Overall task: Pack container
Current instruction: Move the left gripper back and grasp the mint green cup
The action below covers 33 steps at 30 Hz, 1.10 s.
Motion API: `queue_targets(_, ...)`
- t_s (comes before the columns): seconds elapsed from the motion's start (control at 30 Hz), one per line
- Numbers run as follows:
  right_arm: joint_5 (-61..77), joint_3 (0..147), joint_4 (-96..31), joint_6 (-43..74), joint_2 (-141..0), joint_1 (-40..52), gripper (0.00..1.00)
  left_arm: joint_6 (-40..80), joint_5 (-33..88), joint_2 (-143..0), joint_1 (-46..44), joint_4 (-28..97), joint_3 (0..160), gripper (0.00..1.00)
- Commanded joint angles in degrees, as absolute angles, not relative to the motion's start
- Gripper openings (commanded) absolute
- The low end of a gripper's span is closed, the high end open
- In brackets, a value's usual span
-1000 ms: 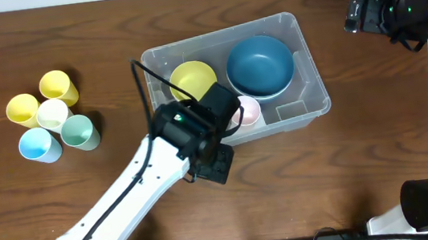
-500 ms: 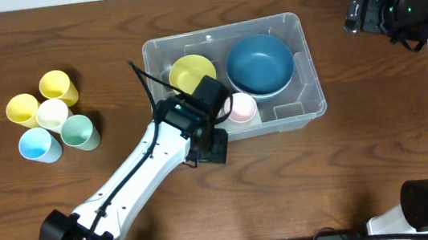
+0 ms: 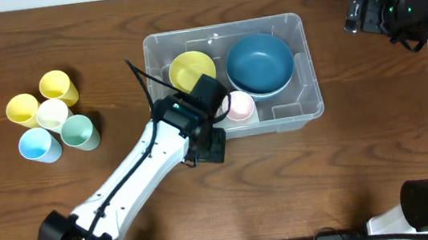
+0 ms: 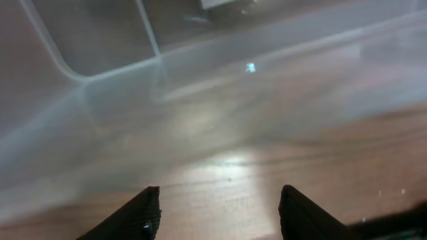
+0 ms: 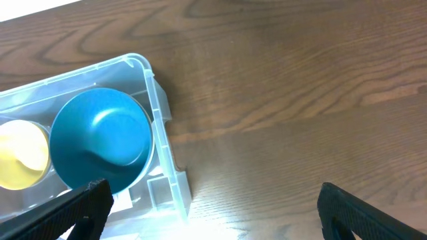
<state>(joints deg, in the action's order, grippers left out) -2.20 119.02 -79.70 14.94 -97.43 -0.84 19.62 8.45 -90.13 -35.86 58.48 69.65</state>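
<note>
Left gripper (image 4: 220,200), fingers apart, seems to be squaring the container (image 3: 220,27) at its near wall; right gripper (image 5: 213,207) gapes idle; next, probably grasp a cup (image 3: 80,132) near the table's left edge.

No legible text, label, brand, number or sign in any view. Nothing readable on the container (image 3: 305,61), and nothing printed on the bench (image 3: 364,159).

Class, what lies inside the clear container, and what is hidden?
A yellow bowl, a dark blue bowl and a pink cup. The left arm covers part of the cup and a corner of the container.
</note>
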Motion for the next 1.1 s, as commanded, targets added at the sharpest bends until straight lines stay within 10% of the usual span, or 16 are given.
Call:
queue_targets(0.0, -2.11, 119.02, -79.75, 15.84, -97.03, -1.13, 0.99, 19.20, 8.19, -84.18, -37.52, 59.88, 74.41, 0.58)
queue_targets(0.6, -2.11, 119.02, -79.75, 15.81, -97.03, -1.10, 0.99, 14.09, -20.75, -70.06, -10.85, 59.94, 76.62, 1.00)
queue_targets(1.07, -2.11, 119.02, -79.75, 15.81, -97.03, -1.10, 0.99, 10.44, -14.17, -92.23, 3.66, 53.39, 76.62, 0.98)
